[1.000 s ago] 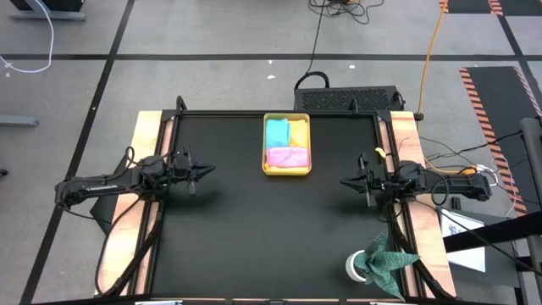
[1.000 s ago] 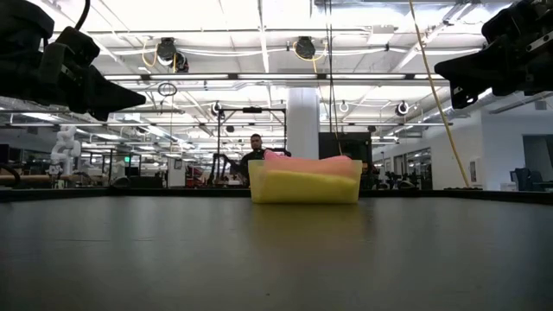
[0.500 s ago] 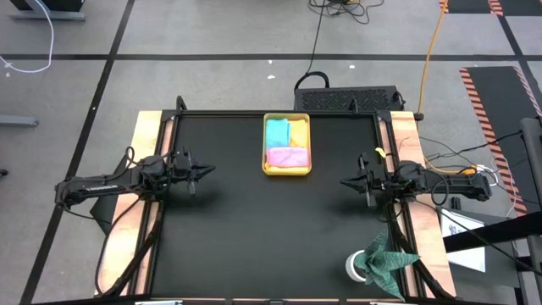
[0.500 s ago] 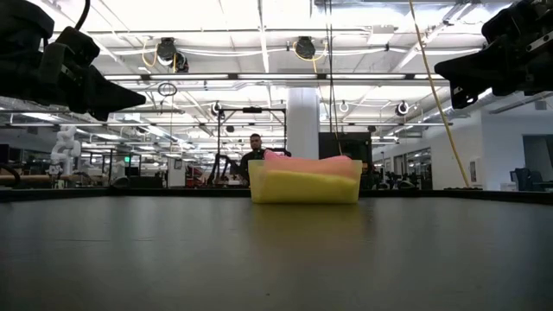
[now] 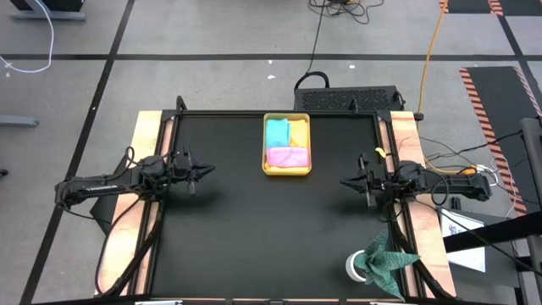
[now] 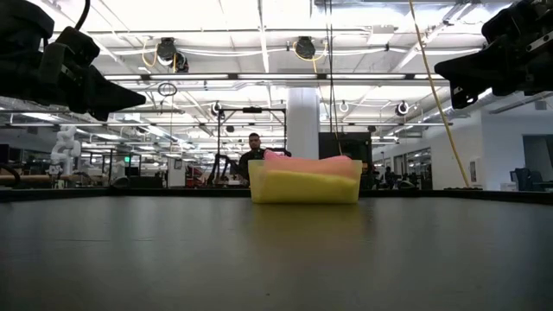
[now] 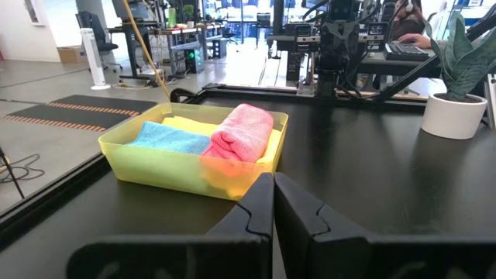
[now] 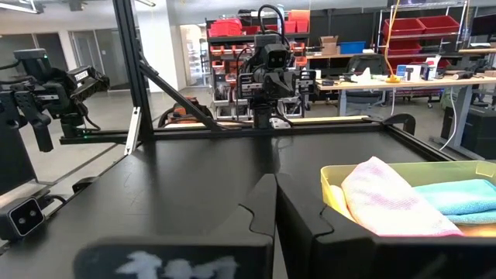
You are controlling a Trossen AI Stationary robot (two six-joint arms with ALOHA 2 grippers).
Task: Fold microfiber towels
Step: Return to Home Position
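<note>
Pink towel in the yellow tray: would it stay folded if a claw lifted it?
Probably floppy: the pink towel sits as a soft, rounded roll, so its folds would likely sag open. Likely light, being a small cloth; its fuzzy surface should grip, not slip.

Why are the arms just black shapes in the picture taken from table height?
Low view: bright ceiling lights sit behind the left gripper and right gripper, so both show backlit; the table carries a pale sheen. High view: light is even, the tray plainly lit.
</note>
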